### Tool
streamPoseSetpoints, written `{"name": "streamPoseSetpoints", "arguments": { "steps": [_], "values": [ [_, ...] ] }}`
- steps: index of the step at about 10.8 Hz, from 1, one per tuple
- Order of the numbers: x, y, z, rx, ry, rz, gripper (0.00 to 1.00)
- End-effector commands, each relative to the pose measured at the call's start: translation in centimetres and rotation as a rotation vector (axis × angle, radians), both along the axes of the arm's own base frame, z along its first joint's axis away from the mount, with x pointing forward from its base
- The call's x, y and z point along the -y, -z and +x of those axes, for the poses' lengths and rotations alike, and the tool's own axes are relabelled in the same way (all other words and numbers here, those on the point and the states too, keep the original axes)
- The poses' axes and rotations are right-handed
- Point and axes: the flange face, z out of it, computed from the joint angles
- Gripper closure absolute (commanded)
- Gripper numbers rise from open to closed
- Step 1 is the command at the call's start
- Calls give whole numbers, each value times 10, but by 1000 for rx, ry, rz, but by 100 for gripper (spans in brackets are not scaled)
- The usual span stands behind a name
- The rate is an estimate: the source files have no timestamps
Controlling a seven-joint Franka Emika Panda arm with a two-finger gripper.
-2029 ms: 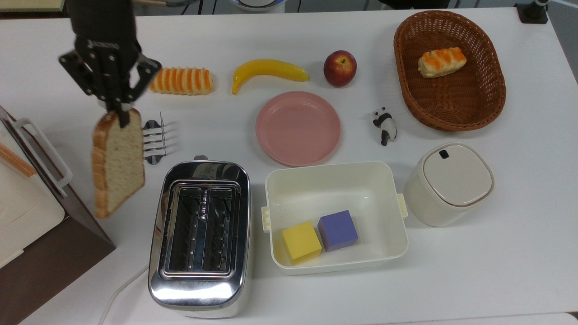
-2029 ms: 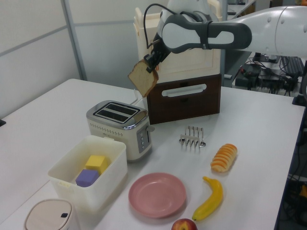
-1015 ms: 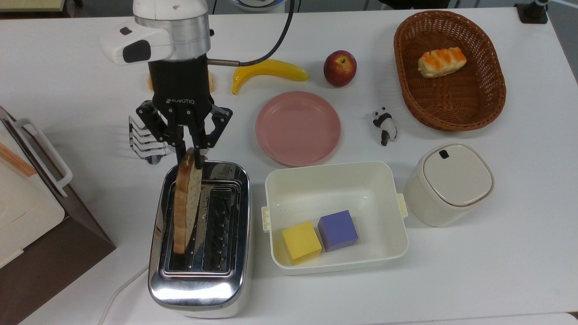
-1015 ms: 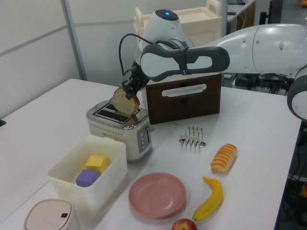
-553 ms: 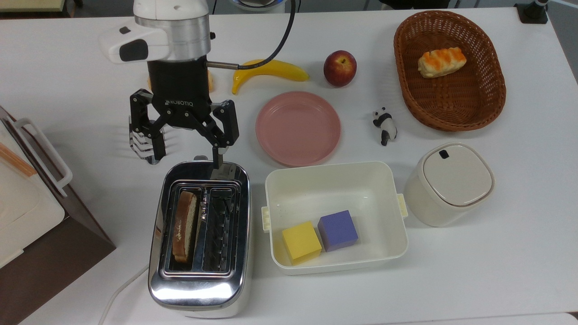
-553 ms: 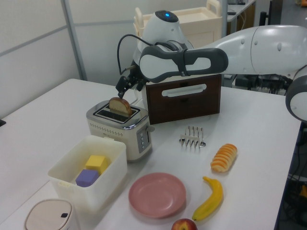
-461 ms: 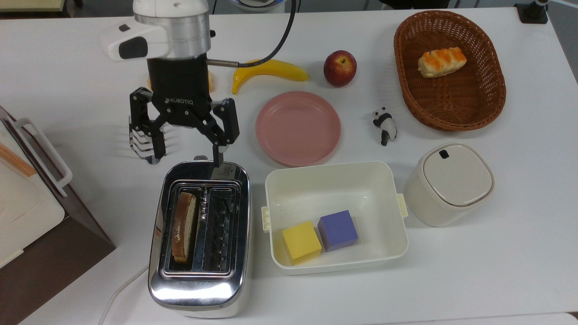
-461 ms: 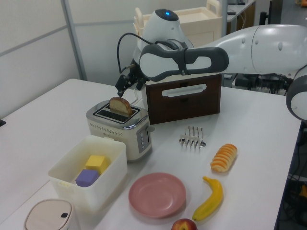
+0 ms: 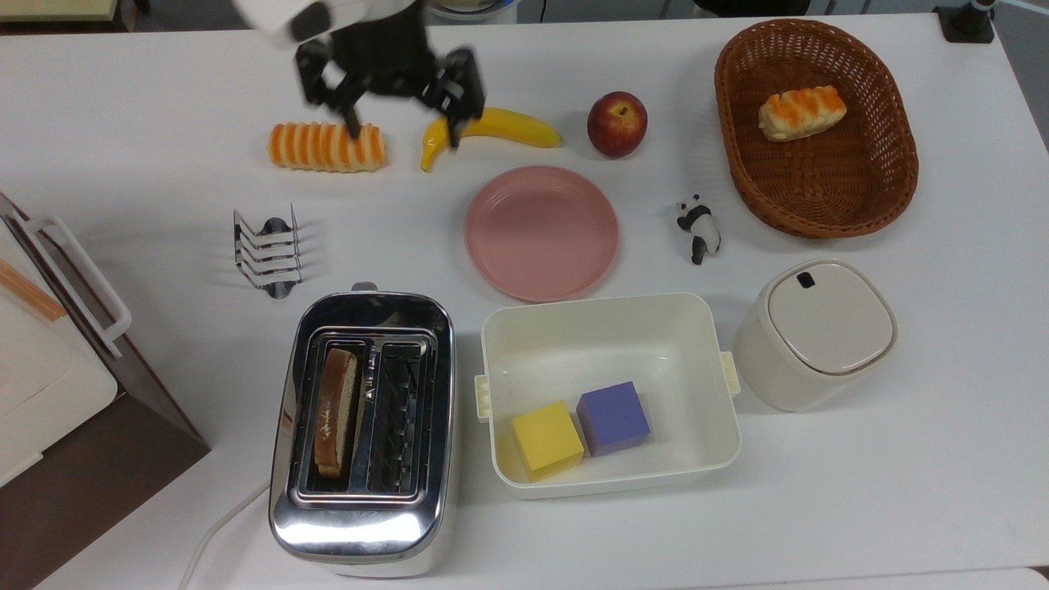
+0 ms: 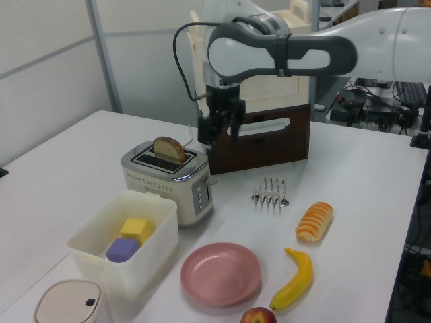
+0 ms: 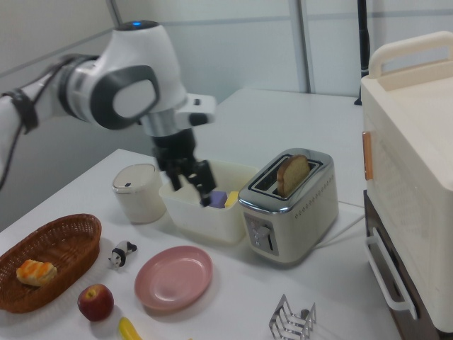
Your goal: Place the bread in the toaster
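Now one bread in toaster, seemingly upright.

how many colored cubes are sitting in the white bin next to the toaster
2. A yellow cube and a purple cube sit touching at the bottom of the white bin, the yellow one nearer the toaster in the top view.

A white table stands before pale, possibly glass, wall panels.
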Motion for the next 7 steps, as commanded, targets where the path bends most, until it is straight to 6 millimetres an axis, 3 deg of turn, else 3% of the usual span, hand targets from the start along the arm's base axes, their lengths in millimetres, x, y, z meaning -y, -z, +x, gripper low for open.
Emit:
{"name": "streamPoseSetpoints", "arguments": {
  "steps": [1, 7],
  "values": [
    [-13, 1, -37, -115, -82, -9, 0],
    [3, -3, -46, -114, -114, -31, 0]
  ]
}}
